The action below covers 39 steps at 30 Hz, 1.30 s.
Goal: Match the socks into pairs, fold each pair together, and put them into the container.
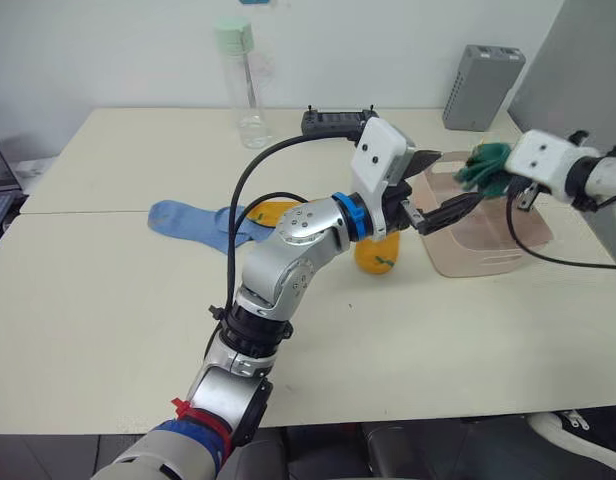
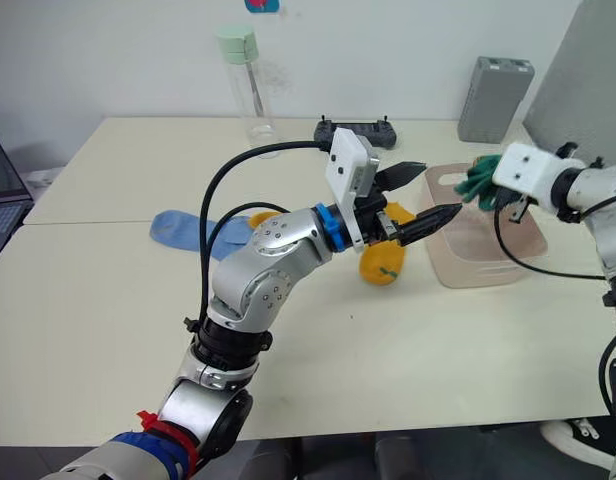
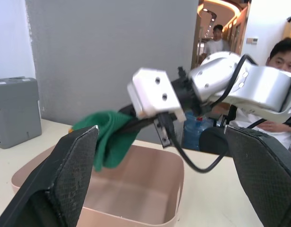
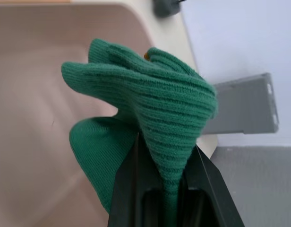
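Two blue socks [image 1: 193,222] lie flat at my left on the table [image 1: 108,300], a clear bottle [image 1: 244,85] standing behind them. Yellow socks [image 2: 382,259] sit partly hidden behind my left arm. My left gripper [image 2: 416,196] reaches across toward the pink container [image 2: 488,260], fingers spread, empty. Over the container's far rim my right gripper [image 4: 164,161] pinches the folded green pair [image 4: 150,113]. A grey box [image 1: 482,73] stands behind.

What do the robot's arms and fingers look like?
The left arm is shiny silver with a blue ring, a looping black cable and a white box near the wrist. The right arm is silver too, with its own white box. The fingers are black and flat.
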Each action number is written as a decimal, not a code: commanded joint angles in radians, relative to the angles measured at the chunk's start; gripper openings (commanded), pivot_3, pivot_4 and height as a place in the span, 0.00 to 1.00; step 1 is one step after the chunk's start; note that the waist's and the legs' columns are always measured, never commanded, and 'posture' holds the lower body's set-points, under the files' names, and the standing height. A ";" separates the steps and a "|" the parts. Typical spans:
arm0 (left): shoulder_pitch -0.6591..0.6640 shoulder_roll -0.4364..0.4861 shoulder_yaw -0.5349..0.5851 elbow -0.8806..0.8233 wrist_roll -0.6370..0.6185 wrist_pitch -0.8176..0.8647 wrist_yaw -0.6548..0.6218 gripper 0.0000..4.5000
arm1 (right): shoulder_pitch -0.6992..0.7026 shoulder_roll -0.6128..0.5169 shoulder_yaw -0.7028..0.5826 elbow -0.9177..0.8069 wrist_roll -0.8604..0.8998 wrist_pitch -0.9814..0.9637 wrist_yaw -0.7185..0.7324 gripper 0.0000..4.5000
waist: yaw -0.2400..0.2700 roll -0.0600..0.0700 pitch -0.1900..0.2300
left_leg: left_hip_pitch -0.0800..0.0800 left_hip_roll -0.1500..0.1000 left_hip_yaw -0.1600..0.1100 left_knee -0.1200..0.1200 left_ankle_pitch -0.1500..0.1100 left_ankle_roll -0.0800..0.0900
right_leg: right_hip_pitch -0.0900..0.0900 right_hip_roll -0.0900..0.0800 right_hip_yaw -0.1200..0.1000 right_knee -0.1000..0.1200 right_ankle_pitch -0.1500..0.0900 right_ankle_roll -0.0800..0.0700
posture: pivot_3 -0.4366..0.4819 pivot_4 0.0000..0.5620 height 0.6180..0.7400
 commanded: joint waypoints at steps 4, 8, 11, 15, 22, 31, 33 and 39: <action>0.025 0.041 0.008 -0.060 0.002 -0.010 -0.025 0.99 | -0.070 0.015 0.116 0.169 -0.228 -0.293 -0.070 0.00 | 0.002 0.000 0.000 | 0.001 0.000 0.000 0.000 0.000 0.000 | 0.001 0.000 0.000 0.000 0.000 0.000 | 0.48 0.27 1.00; 0.032 0.043 0.003 -0.065 0.007 -0.009 -0.024 0.99 | -0.101 0.033 0.175 0.284 -0.319 -0.362 -0.087 0.00 | 0.012 0.000 0.000 | 0.001 -0.001 0.001 0.000 0.000 0.000 | 0.001 -0.001 0.000 0.000 0.000 0.000 | 0.48 0.27 1.00; 0.035 0.040 -0.002 -0.072 0.004 -0.003 -0.027 0.99 | -0.111 0.065 0.165 0.342 -0.297 -0.366 -0.050 0.00 | 0.011 0.000 0.000 | 0.001 -0.001 0.001 0.000 0.000 0.000 | 0.002 -0.001 0.001 0.000 0.000 0.000 | 0.48 0.27 1.00; 0.031 0.039 -0.004 -0.069 0.009 -0.008 -0.030 0.99 | -0.128 0.100 0.153 0.395 -0.270 -0.364 -0.006 0.00 | 0.004 0.000 0.000 | 0.012 -0.001 0.001 0.000 0.000 0.000 | 0.013 -0.001 0.000 -0.001 0.000 0.000 | 0.48 0.27 1.00; 0.038 0.049 -0.012 -0.068 0.025 -0.015 -0.037 0.99 | -0.150 0.123 0.162 0.460 -0.293 -0.388 -0.008 0.00 | -0.001 0.000 0.000 | 0.014 -0.001 0.000 0.001 0.000 0.000 | 0.016 -0.001 0.000 -0.001 0.000 0.002 | 0.48 0.27 1.00; 0.045 0.051 -0.009 -0.076 0.030 -0.010 -0.035 1.00 | -0.186 0.141 0.151 0.501 -0.284 -0.393 -0.015 0.37 | -0.001 0.000 0.000 | 0.014 -0.001 0.000 0.001 0.000 0.000 | 0.017 -0.001 0.000 -0.001 0.000 0.001 | 0.48 0.27 1.00; 0.045 0.052 -0.007 -0.073 0.034 -0.013 -0.032 1.00 | -0.200 0.139 0.151 0.508 -0.287 -0.397 -0.017 0.52 | -0.002 0.000 0.000 | 0.014 -0.001 0.000 0.001 0.000 0.000 | 0.016 -0.001 0.000 -0.001 0.000 0.001 | 0.48 0.27 1.00; 0.038 0.058 0.001 -0.064 0.039 -0.018 -0.034 1.00 | -0.258 0.120 0.152 0.512 -0.284 -0.399 0.061 1.00 | -0.002 0.001 0.000 | 0.014 -0.001 0.000 0.000 0.000 0.000 | 0.016 -0.001 0.000 -0.001 0.000 0.001 | 0.48 0.27 1.00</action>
